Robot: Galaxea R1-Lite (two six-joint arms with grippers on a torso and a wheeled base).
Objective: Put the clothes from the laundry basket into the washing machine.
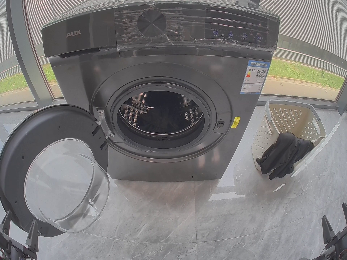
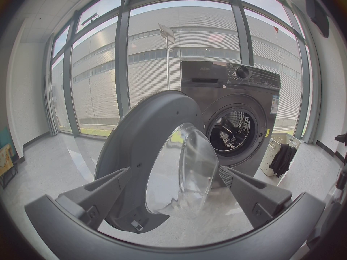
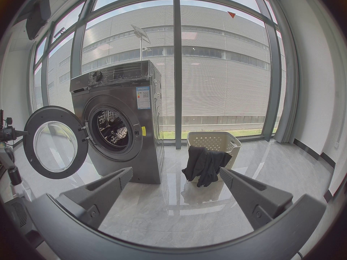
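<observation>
Dark, crumpled clothes (image 1: 285, 154) drape over the laundry basket (image 1: 289, 118) rim.

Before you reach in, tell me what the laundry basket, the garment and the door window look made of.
Laundry basket: likely cream moulded plastic, matt, walls pierced with small holes. Garment: dark soft fabric, hanging in folds over the rim. Door window: clear glossy bowl with reflections, glass or plastic, hard to tell.

Dark grey washing machine (image 1: 159, 91), cream laundry basket (image 1: 289, 121) with star-shaped holes, black clothes (image 1: 283, 154), grey-veined marble floor (image 1: 202, 217).
</observation>
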